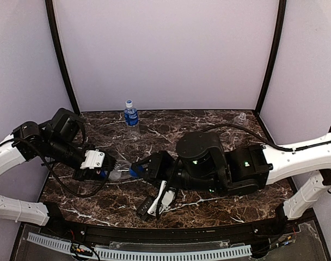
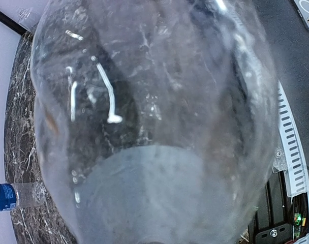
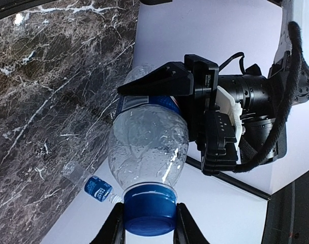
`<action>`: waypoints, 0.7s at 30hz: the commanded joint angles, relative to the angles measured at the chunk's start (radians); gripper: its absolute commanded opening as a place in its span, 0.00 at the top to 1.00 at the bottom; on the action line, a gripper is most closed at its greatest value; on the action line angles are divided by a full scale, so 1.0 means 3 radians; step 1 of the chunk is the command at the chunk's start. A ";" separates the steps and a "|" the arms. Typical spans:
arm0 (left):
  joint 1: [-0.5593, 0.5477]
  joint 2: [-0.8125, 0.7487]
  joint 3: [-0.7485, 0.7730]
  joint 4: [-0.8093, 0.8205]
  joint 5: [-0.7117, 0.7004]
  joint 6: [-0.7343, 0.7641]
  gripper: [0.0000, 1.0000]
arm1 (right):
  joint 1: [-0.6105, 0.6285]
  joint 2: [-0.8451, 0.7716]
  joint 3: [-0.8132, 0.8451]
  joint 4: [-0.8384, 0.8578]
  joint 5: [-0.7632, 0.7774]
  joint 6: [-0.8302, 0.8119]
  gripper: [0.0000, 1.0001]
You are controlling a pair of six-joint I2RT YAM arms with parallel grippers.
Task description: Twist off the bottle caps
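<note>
The Pepsi bottle [image 1: 120, 172] is held on its side above the table between both arms. My left gripper [image 1: 108, 173] is shut on its labelled body; its black fingers [image 3: 159, 84] show in the right wrist view. The bottle's clear body [image 2: 154, 101] fills the left wrist view and hides those fingers there. My right gripper [image 3: 149, 224] is shut on the blue cap [image 3: 148, 213], with a finger on each side; the cap sits on the bottle neck [image 3: 147, 147]. The blue-label bottle [image 1: 131, 115] stands at the back with its white cap on. The plain bottle [image 1: 240, 119] stands at the back right.
The dark marble table [image 1: 209, 136] is walled by pale panels on three sides. The right arm's bulky black wrist [image 1: 201, 160] lies across the table's middle. A perforated white strip [image 1: 154, 253] runs along the near edge. The blue-label bottle also shows in both wrist views [image 2: 4, 197] [image 3: 97, 189].
</note>
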 commanded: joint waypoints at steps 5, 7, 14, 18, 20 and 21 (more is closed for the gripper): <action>-0.0058 -0.0076 -0.0051 0.0712 0.0029 -0.0288 0.64 | 0.0015 -0.0073 -0.0024 0.0859 0.0119 0.0696 0.02; -0.0061 -0.0095 -0.0138 0.0972 -0.0264 -0.0328 0.64 | -0.0006 -0.0208 -0.0088 0.0851 0.0170 0.1063 0.02; -0.0061 -0.0125 -0.0383 0.1941 -0.1235 -0.0253 0.64 | -0.0393 -0.0611 -0.0126 -0.0012 -0.0465 0.3498 0.01; -0.0061 -0.0057 -0.0529 0.2406 -0.1830 -0.0004 0.66 | -0.1056 -0.0542 0.0281 -0.0256 -0.1664 0.5805 0.01; -0.0064 -0.0049 -0.0604 0.2592 -0.2013 0.0142 0.66 | -0.1291 -0.0536 0.0189 0.0059 -0.1891 0.6829 0.03; -0.0065 -0.0048 -0.0622 0.2632 -0.2058 0.0181 0.66 | -0.1405 -0.0519 0.0136 0.0223 -0.2051 0.7300 0.05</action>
